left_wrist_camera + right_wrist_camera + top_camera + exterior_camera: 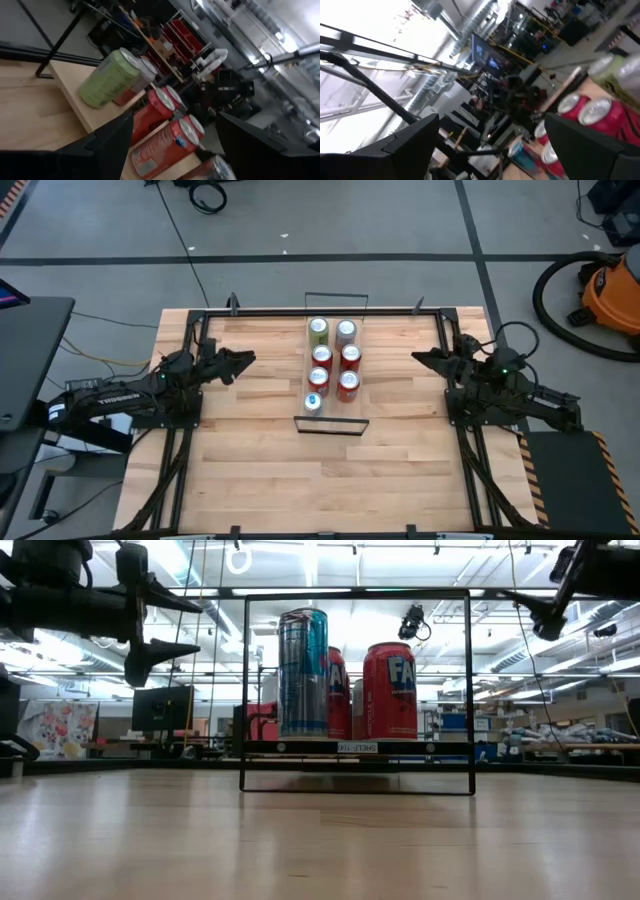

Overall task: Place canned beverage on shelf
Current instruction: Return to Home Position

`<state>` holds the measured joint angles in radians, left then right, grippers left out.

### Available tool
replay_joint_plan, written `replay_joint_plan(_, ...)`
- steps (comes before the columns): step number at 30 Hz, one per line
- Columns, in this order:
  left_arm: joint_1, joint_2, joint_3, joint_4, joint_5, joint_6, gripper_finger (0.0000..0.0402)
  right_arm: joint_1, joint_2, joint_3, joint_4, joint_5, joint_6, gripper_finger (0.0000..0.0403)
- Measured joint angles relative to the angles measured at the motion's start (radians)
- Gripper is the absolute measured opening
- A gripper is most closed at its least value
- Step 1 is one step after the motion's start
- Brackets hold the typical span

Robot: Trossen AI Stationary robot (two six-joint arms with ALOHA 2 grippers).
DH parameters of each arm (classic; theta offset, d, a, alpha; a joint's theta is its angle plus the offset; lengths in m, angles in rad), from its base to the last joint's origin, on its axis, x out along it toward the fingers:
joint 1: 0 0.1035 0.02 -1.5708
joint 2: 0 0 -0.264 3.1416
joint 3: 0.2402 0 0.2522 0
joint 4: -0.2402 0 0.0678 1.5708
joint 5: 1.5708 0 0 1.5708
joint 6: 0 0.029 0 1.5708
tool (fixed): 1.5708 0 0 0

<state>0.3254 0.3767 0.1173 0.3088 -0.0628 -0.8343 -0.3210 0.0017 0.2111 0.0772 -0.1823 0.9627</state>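
Note:
The shelf (345, 410), a narrow light-wood board with black wire rails at its near and far ends, lies at the table's centre. Several cans stand upright on it in two rows: a green can (318, 330) and a silver can (346, 331) at the far end, red cans (349, 357) in the middle, and a blue can (313, 402) nearest. In the low view the blue can (302, 672) and a red can (390, 690) show behind the near rail. My left gripper (245, 360) hovers open to the left of the shelf, above the table. My right gripper (420, 357) hovers open to its right. Neither holds anything.
Black frame bars run along the table's edges (190, 330). Bare wood tabletop (320, 480) stretches between the shelf and the near edge. An orange vacuum (610, 290) stands on the floor beyond the table's far right corner.

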Motion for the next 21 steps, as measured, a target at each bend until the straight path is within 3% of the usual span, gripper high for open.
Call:
replay_joint_plan(6, -0.025, -0.029, -0.097, 0.135, -0.005, 0.025, 0.0293, 0.000, 0.001, 0.000, -0.148, 0.058, 0.033, 0.0361)
replay_joint_plan(15, -0.033, -0.039, -0.109, 0.074, 0.060, 0.053, 0.0293, -0.001, 0.006, 0.000, -0.156, 0.340, 0.005, 0.0352)
replay_joint_plan(21, -0.033, -0.036, -0.109, -0.016, 0.074, 0.052, 0.0293, -0.001, 0.006, 0.000, -0.216, 0.298, -0.229, 0.0352)
